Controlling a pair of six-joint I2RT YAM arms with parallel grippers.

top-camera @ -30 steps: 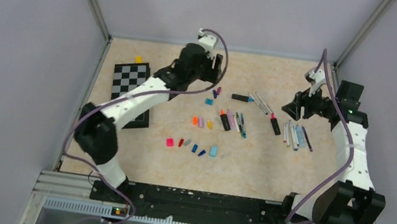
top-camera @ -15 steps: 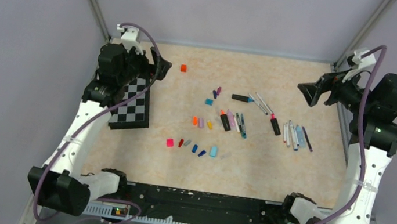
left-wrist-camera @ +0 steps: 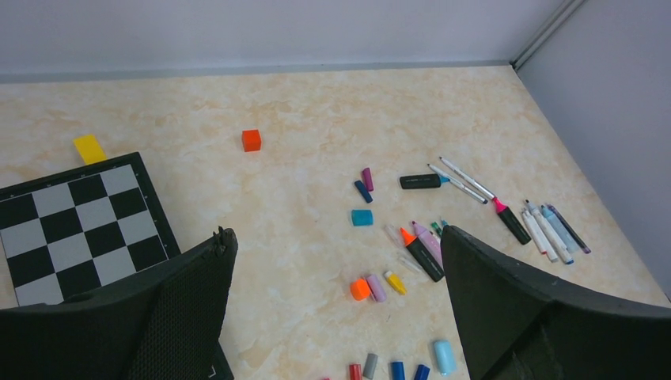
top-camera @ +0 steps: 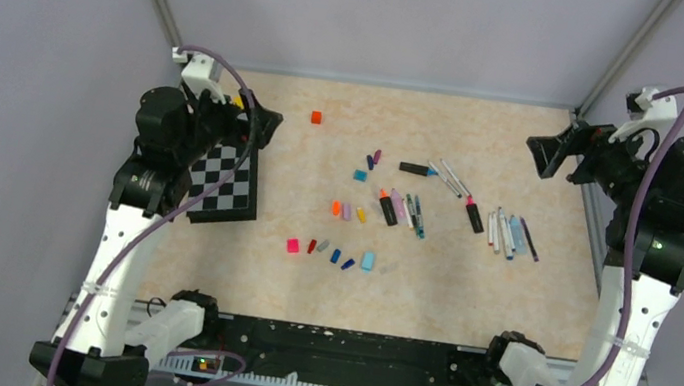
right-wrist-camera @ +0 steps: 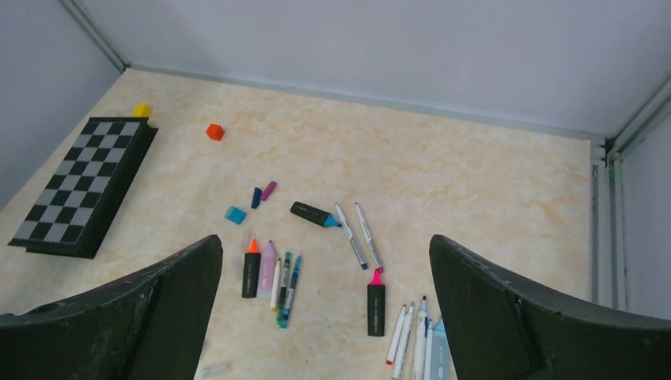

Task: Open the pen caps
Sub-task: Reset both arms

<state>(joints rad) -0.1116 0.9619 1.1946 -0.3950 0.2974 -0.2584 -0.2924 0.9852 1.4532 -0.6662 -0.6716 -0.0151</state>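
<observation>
My left claw [left-wrist-camera: 336, 237] hangs with its fingers wide apart above the table. Nearest below it lies a row of pen caps [left-wrist-camera: 397, 370], partly cut off by the frame edge. Beyond them lie the pens [left-wrist-camera: 419, 257]. My right claw [right-wrist-camera: 324, 244] is spread just as wide, high over those pens, its dark fingers hiding the nearer caps. A checkerboard [left-wrist-camera: 79, 226] lies left, and a red cube [left-wrist-camera: 252, 140] farthest.

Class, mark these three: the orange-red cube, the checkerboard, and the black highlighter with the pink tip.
orange-red cube [left-wrist-camera: 252, 140], left wrist view, top face.
checkerboard [right-wrist-camera: 79, 182], right wrist view, centre squares.
black highlighter with the pink tip [right-wrist-camera: 376, 301], right wrist view, black barrel.
</observation>
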